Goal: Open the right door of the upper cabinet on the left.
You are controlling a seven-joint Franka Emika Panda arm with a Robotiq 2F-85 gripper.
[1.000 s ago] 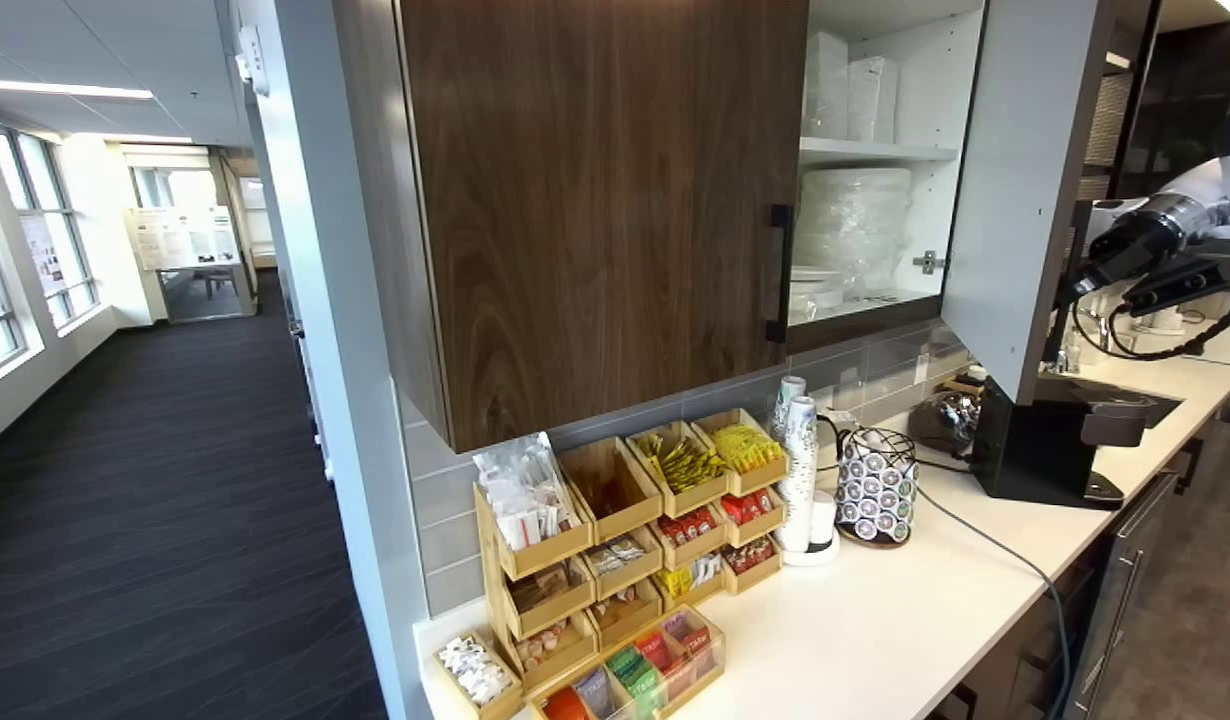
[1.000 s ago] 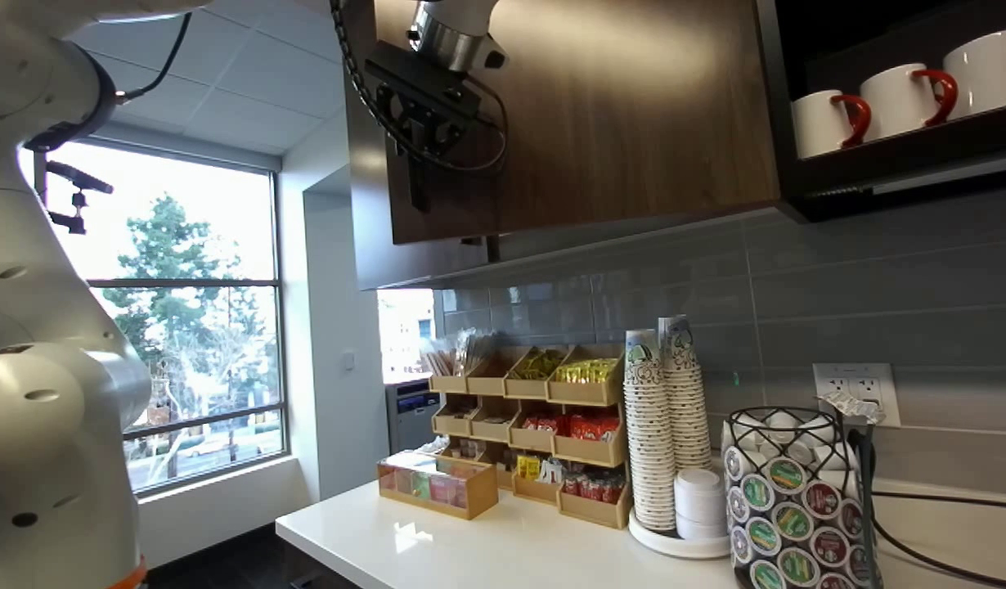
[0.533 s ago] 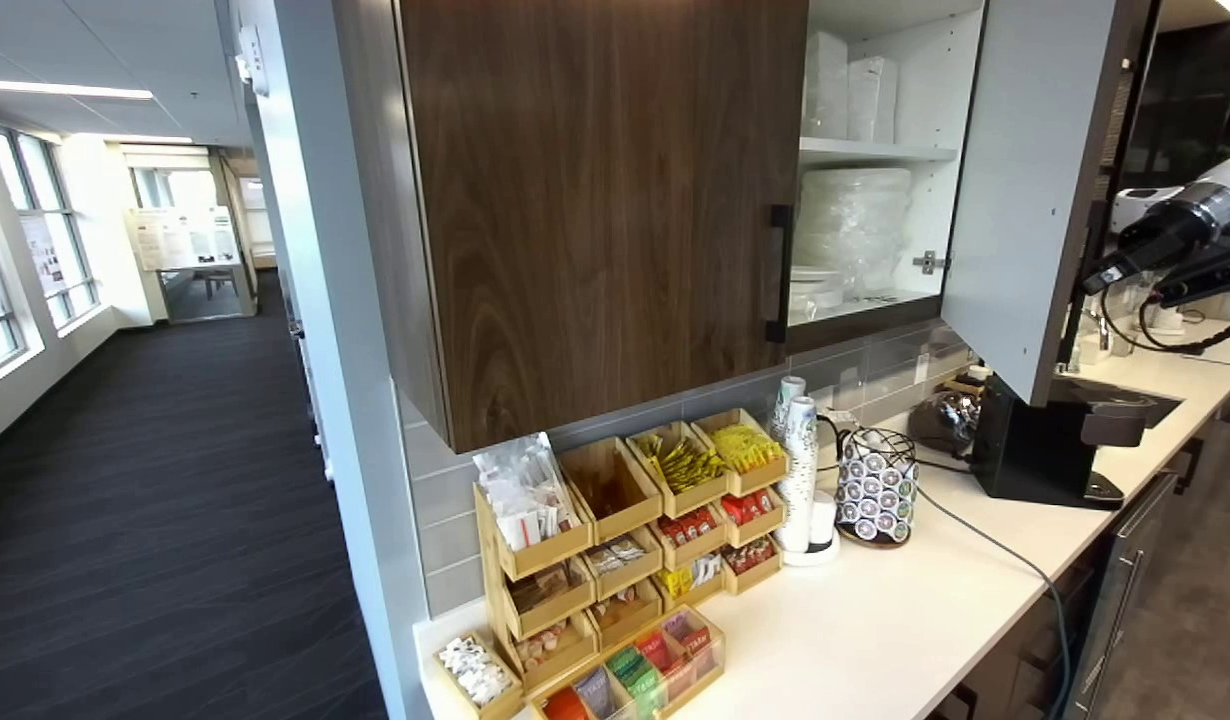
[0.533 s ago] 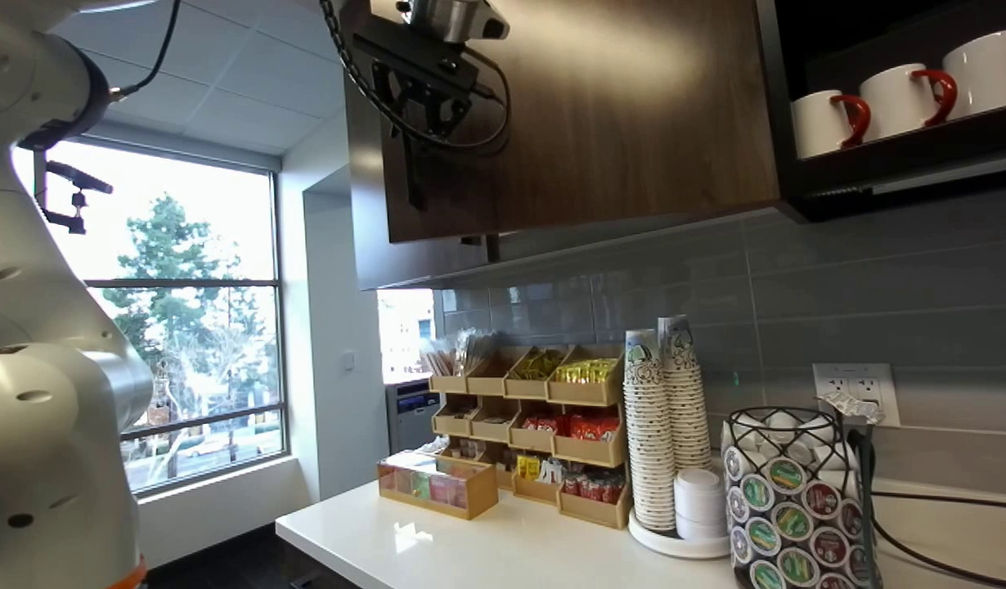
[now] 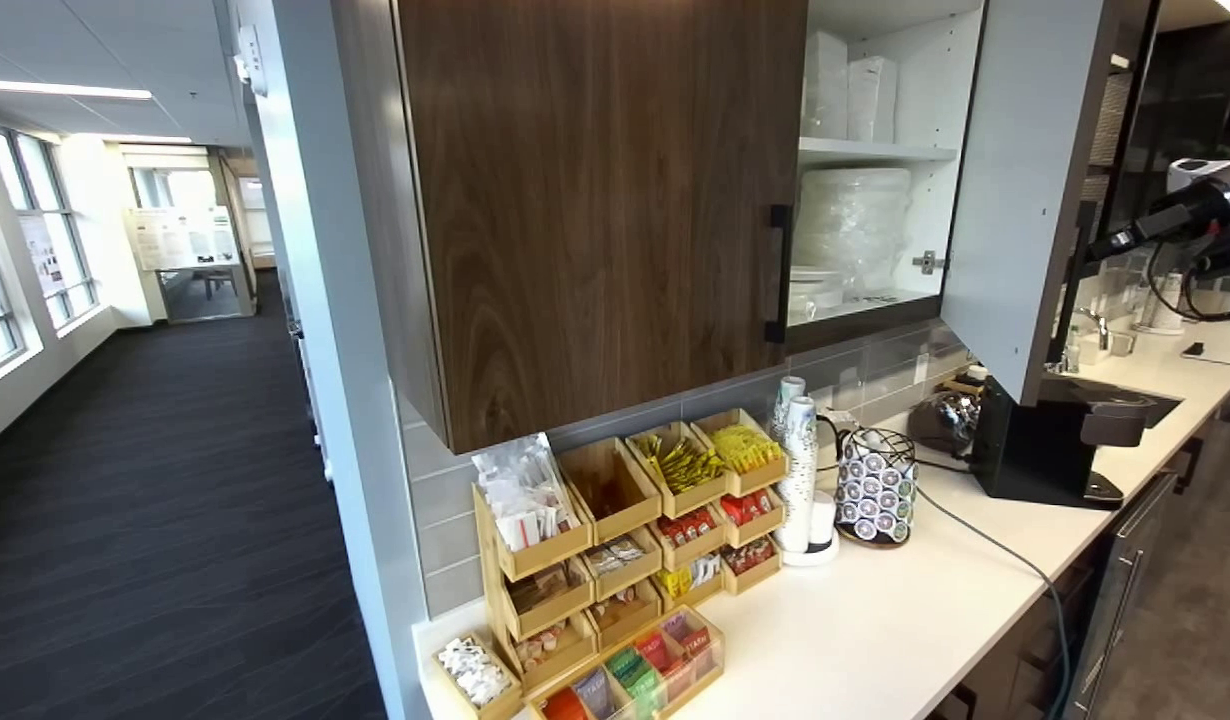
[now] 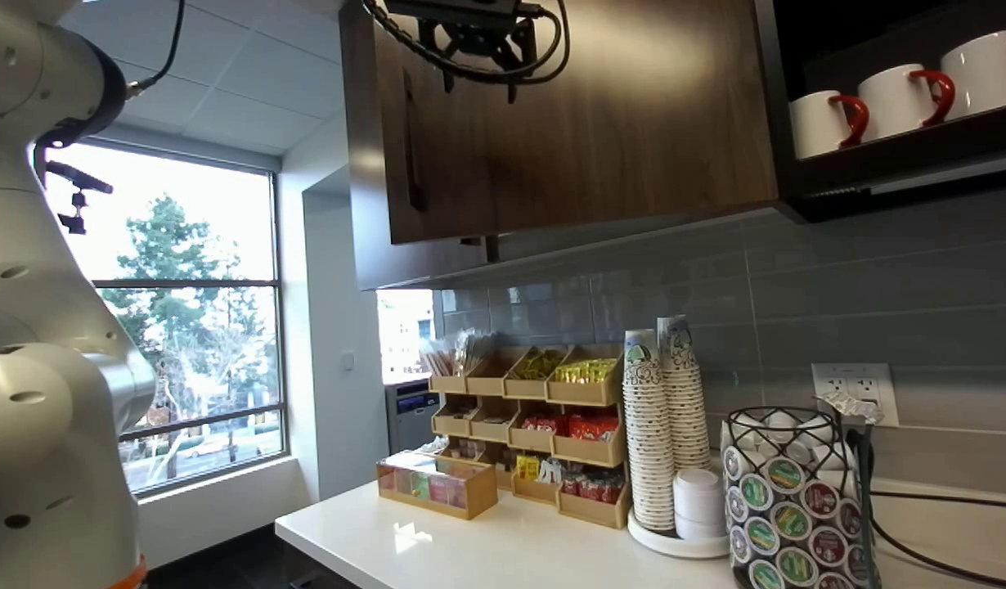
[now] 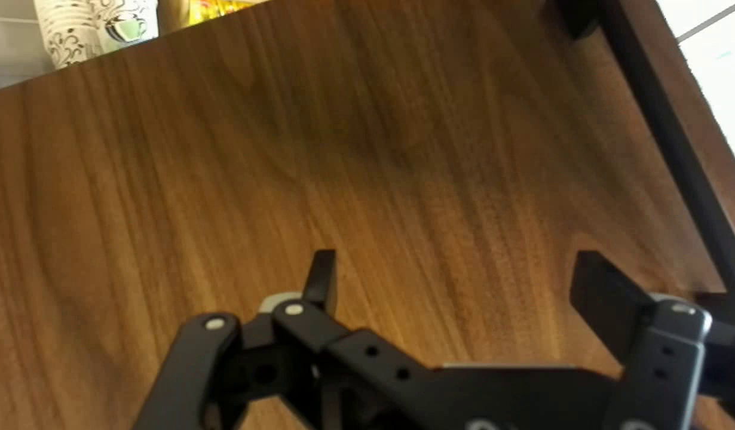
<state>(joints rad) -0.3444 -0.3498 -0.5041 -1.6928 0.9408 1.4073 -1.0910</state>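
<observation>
The right door (image 5: 1025, 180) of the upper cabinet (image 5: 615, 200) stands swung well out, its white inner face showing and the shelved interior exposed. Its dark wood outer face (image 6: 601, 123) shows in an exterior view, and it fills most of the wrist view. A black bar handle (image 7: 672, 137) runs near the door's free edge. My gripper (image 7: 454, 263) is open in front of the outer face, nothing between its fingers, with the handle outside the jaws to the right in the wrist view. Whether a fingertip touches the wood, I cannot tell. The wider left door is shut.
Below the cabinet, the counter (image 5: 855, 620) holds wooden condiment bins (image 6: 527, 393), cup stacks (image 6: 650, 442), a coffee pod rack (image 6: 797, 507) and a black coffee machine (image 5: 1035, 440). Mugs (image 6: 895, 102) stand on a black open shelf beside the right door.
My gripper has opened and come off the handle, moving up and to the right in an exterior view. The right door swung slightly and came back, still standing open.
</observation>
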